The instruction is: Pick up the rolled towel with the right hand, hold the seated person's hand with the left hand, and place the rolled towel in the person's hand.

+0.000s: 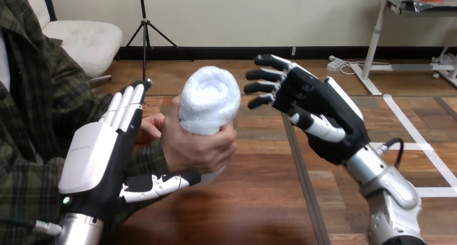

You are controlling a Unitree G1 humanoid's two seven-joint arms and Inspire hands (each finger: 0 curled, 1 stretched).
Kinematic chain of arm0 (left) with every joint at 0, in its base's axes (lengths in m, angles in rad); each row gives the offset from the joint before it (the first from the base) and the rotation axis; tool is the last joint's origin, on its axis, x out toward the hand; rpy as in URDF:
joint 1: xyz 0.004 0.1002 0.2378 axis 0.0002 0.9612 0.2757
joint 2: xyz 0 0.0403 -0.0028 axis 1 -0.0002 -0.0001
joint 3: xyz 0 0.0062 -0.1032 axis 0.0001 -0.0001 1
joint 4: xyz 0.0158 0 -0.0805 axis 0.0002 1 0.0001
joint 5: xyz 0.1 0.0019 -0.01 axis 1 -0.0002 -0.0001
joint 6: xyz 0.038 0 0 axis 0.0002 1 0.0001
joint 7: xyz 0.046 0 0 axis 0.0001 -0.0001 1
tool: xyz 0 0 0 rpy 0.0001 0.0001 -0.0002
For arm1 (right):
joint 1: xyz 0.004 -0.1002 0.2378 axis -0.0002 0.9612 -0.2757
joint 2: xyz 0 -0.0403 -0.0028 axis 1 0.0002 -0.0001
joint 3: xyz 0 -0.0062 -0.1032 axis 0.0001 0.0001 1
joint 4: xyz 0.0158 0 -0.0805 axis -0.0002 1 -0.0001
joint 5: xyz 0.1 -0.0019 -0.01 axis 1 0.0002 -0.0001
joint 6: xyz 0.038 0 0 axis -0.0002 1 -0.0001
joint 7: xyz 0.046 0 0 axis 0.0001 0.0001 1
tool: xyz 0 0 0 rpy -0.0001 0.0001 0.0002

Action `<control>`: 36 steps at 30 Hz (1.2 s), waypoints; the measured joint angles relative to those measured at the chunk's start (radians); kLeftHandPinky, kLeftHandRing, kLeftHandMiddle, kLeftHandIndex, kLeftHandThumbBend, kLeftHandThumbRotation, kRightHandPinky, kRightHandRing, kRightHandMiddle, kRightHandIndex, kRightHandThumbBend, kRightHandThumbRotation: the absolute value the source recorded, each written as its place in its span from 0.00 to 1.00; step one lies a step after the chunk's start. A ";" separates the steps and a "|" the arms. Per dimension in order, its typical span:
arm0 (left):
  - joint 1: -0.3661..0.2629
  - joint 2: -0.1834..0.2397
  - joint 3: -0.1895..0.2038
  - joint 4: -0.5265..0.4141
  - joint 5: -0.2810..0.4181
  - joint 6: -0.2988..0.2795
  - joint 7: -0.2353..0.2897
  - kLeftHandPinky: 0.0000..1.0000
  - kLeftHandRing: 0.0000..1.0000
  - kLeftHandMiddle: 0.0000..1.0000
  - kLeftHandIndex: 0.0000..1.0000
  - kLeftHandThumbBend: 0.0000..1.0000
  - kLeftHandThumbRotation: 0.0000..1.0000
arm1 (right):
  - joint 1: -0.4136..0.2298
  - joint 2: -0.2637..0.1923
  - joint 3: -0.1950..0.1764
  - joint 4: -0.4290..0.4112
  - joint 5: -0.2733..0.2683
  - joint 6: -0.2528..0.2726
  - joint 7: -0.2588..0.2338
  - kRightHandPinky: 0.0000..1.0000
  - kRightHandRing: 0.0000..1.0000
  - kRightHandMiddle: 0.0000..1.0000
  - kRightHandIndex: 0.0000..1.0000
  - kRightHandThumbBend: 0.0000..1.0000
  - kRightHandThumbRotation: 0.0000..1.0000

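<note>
Bright, even light; soft shadows lie on the table [258, 212].

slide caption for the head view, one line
The person's hand grips the upright rolled towel; left hand open beside that hand, right hand open and clear of the towel.

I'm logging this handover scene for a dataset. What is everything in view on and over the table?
White rolled terry towel: one, white, upright in the person's hand, above the table.
Wooden plank table: one, brown, across the lower view.
Person's hands: two, one wrapped round the towel's lower part, left of centre.
Robot's left hand: one, black with white shell, fingers straight, beside the person's wrist, thumb under the person's hand.
Robot's right hand: one, black, open, right of the towel, apart from it.
</note>
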 measured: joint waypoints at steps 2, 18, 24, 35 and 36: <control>0.001 0.000 0.000 0.006 -0.016 -0.013 0.009 0.92 1.00 1.00 1.00 1.00 0.57 | 0.007 -0.002 -0.003 0.003 0.000 -0.005 0.003 0.62 0.70 0.76 0.81 1.00 0.50; 0.002 -0.018 -0.009 0.174 -0.187 -0.361 0.091 0.91 1.00 1.00 1.00 1.00 0.55 | 0.081 -0.003 -0.016 0.001 0.003 -0.025 0.021 0.64 0.71 0.74 0.79 1.00 0.47; 0.002 -0.036 -0.026 0.240 -0.270 -0.496 0.064 0.93 1.00 1.00 1.00 1.00 0.54 | 0.124 -0.002 -0.015 -0.011 0.001 -0.055 0.021 0.65 0.72 0.74 0.78 1.00 0.49; 0.001 -0.066 -0.076 0.339 -0.391 -0.669 -0.034 0.92 0.99 1.00 1.00 1.00 0.53 | 0.195 0.000 -0.009 -0.053 -0.006 -0.139 0.010 0.67 0.74 0.75 0.79 1.00 0.54; 0.001 -0.069 -0.083 0.345 -0.402 -0.680 -0.044 0.92 0.99 1.00 0.99 1.00 0.53 | 0.201 0.000 -0.008 -0.057 -0.007 -0.146 0.010 0.67 0.74 0.75 0.79 1.00 0.54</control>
